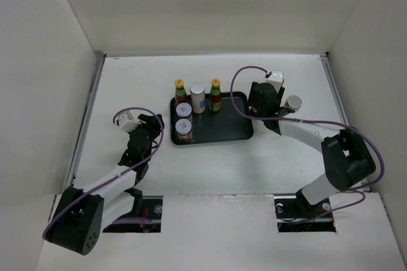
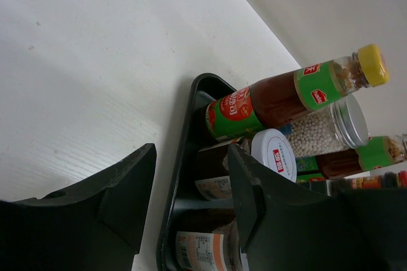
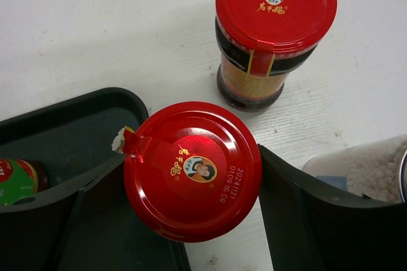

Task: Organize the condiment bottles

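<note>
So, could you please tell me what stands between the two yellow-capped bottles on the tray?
A pale grey-capped jar stands between the left yellow-capped bottle and the right yellow-capped bottle, as the top view shows.

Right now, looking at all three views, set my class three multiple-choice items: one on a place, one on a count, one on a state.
1. Where does the untouched red-capped jar stand? A on the table, outside the tray; B inside the tray; C on another jar.
2. How many yellow-capped bottles stand on the tray? A one; B two; C four.
3. The left end effector is: A shut on a spoon; B lifting the tray; C open and empty.
Answers: A, it stands on white table in the right wrist view; B, two yellow caps show from above; C, nothing sits between its fingers.
</note>
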Available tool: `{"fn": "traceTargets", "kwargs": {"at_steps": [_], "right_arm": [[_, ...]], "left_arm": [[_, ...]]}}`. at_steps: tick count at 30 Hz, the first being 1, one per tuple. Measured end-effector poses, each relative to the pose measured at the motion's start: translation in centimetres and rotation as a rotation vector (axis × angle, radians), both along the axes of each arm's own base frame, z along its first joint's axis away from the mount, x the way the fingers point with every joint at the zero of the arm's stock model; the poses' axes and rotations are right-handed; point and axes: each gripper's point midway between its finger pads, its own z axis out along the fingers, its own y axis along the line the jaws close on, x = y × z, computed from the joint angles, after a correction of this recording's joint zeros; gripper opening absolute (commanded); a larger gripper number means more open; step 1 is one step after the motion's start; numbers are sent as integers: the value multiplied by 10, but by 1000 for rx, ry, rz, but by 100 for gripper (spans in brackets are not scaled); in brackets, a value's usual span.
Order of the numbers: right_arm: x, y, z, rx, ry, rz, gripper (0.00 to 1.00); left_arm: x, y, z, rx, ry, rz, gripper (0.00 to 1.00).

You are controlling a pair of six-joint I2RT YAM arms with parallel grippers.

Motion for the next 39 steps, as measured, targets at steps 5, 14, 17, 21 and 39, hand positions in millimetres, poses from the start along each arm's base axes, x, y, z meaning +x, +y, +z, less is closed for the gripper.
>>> {"fn": "traceTargets", "kwargs": {"at_steps": [5, 14, 17, 21, 39], "right_arm": [[-14, -5, 8, -10, 6, 3, 51], [-28, 26, 63, 14, -120, 96, 53], [-20, 48, 57, 23, -115, 139, 53], [-9, 73, 32, 22, -77, 195, 54], [21, 100, 60, 77, -207, 230, 100]], "left_arm": [[0, 0, 0, 0, 0, 0, 47], [0, 0, 0, 0, 0, 0, 47], [0, 0, 0, 0, 0, 0, 47], [0, 0, 0, 0, 0, 0, 47], [0, -2, 1, 2, -2, -8, 47]]}}
